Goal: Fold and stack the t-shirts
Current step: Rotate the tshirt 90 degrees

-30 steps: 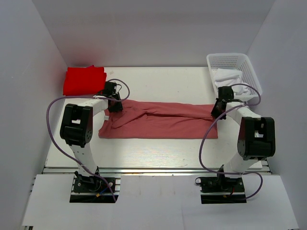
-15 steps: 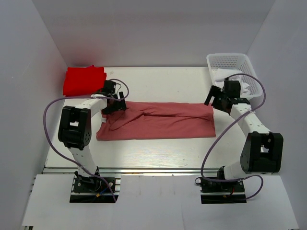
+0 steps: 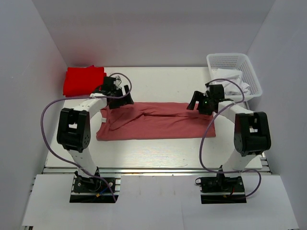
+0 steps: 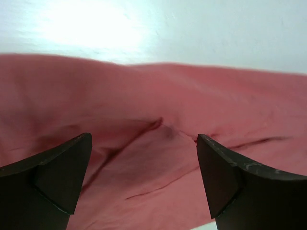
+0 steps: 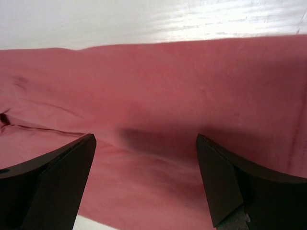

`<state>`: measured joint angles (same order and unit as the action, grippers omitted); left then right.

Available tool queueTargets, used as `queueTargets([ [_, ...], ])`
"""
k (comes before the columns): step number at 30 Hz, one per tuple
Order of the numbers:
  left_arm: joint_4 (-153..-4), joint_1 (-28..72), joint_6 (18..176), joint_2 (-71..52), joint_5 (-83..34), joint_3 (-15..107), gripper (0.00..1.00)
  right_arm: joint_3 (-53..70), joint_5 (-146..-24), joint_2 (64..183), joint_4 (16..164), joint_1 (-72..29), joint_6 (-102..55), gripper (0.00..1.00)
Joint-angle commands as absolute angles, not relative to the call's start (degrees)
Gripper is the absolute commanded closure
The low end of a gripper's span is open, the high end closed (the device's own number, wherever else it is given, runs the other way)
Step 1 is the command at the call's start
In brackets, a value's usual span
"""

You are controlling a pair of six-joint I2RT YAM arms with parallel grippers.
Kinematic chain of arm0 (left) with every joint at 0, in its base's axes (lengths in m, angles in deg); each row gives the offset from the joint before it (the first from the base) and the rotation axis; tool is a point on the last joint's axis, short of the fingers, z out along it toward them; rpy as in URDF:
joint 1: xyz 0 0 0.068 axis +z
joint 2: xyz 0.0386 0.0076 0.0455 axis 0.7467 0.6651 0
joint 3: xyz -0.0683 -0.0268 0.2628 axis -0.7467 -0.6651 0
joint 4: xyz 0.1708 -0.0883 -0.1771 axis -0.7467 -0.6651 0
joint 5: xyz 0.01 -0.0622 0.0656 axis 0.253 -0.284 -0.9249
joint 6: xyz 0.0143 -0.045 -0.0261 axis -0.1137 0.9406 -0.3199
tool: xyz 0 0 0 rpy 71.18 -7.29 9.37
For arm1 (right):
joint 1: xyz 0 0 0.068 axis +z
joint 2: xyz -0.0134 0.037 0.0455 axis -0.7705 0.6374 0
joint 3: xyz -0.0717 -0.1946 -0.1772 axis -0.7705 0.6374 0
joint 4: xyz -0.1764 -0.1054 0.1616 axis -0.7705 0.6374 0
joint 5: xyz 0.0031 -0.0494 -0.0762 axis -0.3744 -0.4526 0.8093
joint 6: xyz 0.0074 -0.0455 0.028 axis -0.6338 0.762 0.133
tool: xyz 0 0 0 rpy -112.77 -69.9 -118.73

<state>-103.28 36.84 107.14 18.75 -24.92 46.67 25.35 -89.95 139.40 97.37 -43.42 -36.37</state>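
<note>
The dusty pink t-shirt (image 3: 158, 122) lies as a long, creased strip across the middle of the table. The red t-shirt (image 3: 84, 79) is folded at the back left corner. My left gripper (image 3: 124, 98) hovers over the pink strip's far left end, open and holding nothing. My right gripper (image 3: 195, 103) hovers over its far right end, open too. In the left wrist view the left gripper (image 4: 144, 139) spreads wide above wrinkled pink t-shirt cloth (image 4: 158, 96). In the right wrist view the right gripper (image 5: 145, 138) does the same over smoother pink t-shirt cloth (image 5: 168, 81).
A white mesh basket (image 3: 248, 65) holding white cloth (image 3: 230, 76) stands at the back right. The white table (image 3: 163, 84) shows bare behind the pink strip and in front of it. White walls close in the left, right and back sides.
Both grippers opened and let go of the pink t-shirt. The left one lifted back and right; the right one swung toward the basket, then left over the shirt's right end. The shirt settled flat.
</note>
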Motion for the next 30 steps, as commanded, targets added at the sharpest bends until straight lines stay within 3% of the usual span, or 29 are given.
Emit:
queueTargets([
  [1, -95.58, 36.27, 109.85, 21.87, -12.79, 42.37, 0.00, 29.01, -90.01, 140.51, 92.14, -43.20, -39.47, 0.10],
  [6, -98.54, 36.27, 110.39, 31.36, -13.30, 49.11, 0.00, 35.85, -86.06, 140.44, 94.23, -39.00, -39.56, 0.10],
  [12, -101.45, 36.27, 108.54, 46.11, -14.27, 67.90, 0.00, 45.02, -85.78, 129.56, 99.42, -30.64, -35.79, 0.10],
  [17, -102.95, 33.82, 107.49, 67.98, -2.52, 103.47, 0.00, 45.91, -92.55, 127.25, 102.85, -15.40, -29.11, 0.10],
  [18, -102.95, 33.02, 108.53, 71.94, -0.41, 115.28, 0.00, 45.64, -93.43, 127.51, 102.07, -13.42, -27.80, 0.10],
  [19, -97.12, 32.15, 109.59, 77.37, 1.00, 118.44, 0.00, 44.42, -96.31, 129.25, 100.50, -11.66, -24.48, 0.10],
  [22, -77.64, 29.33, 118.20, 77.43, 2.07, 113.75, 0.00, 38.64, -101.85, 135.12, 98.47, -3.05, -17.79, 0.10],
  [28, -72.89, 25.28, 119.35, 77.95, -7.84, 117.06, 0.00, 28.51, -111.71, 142.10, 96.79, 3.37, -9.52, 0.10],
  [30, -70.97, 24.75, 120.75, 78.57, -6.29, 116.90, 0.00, 26.48, -113.46, 142.01, 97.14, 4.52, -8.80, 0.10],
])
